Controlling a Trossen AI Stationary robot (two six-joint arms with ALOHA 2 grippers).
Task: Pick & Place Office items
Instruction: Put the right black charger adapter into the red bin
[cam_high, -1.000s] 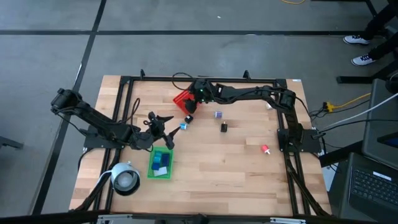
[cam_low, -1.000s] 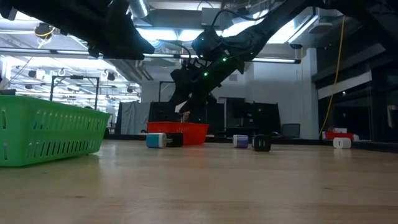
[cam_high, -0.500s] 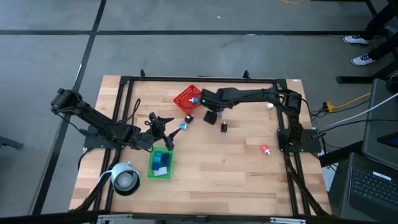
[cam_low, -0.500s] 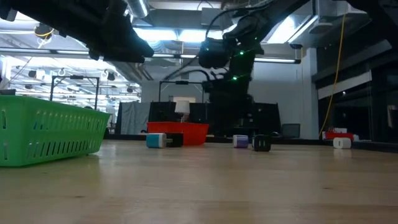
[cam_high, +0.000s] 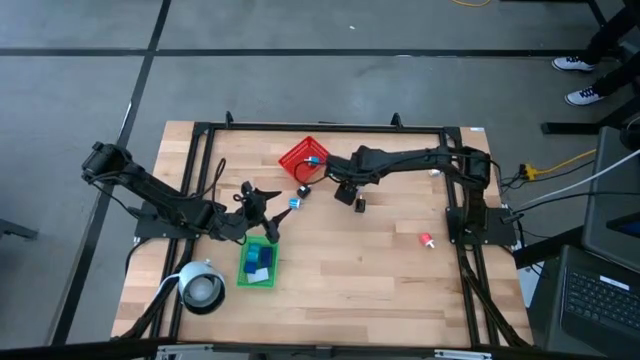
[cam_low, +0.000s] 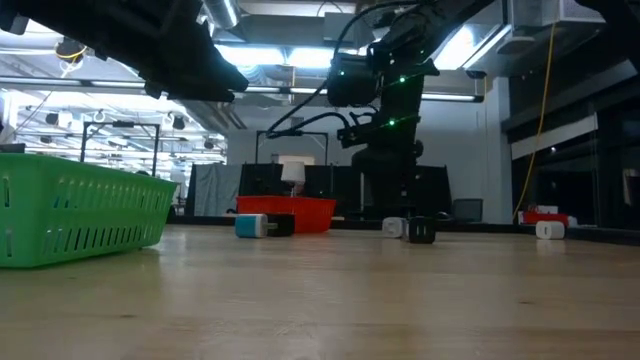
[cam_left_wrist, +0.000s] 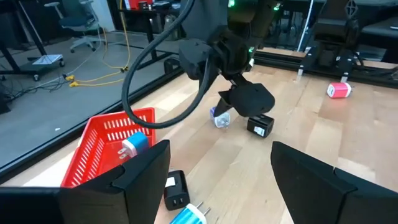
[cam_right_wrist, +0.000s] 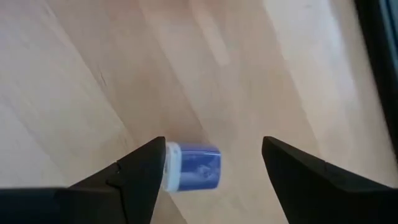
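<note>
The office items lie loose on the wooden table. A purple-and-white block lies flat between the fingers of my right gripper, which is open and points steeply down over it. A black block lies just beside it. Another black piece and a blue one lie near the red basket, which holds a blue-white piece. A pink-red piece lies at the right. My left gripper hangs open beyond the green tray, which holds blue blocks. My right gripper has one finger close against the block's white end. Whether it touches, I cannot tell. The other finger stands clear of the purple end, and the block lies on the table.
A round white roll sits near the table's front left corner. A small white piece lies by the right arm's base. A black frame borders the table. Bare wood spreads across the near middle.
My right gripper has left the red basket and gone toward the table's right and near side, tipping from a shallow slant to point steeply down. It now stands over the purple-and-white block. The blue-white piece shows in the basket, where the gripper covered it before.
</note>
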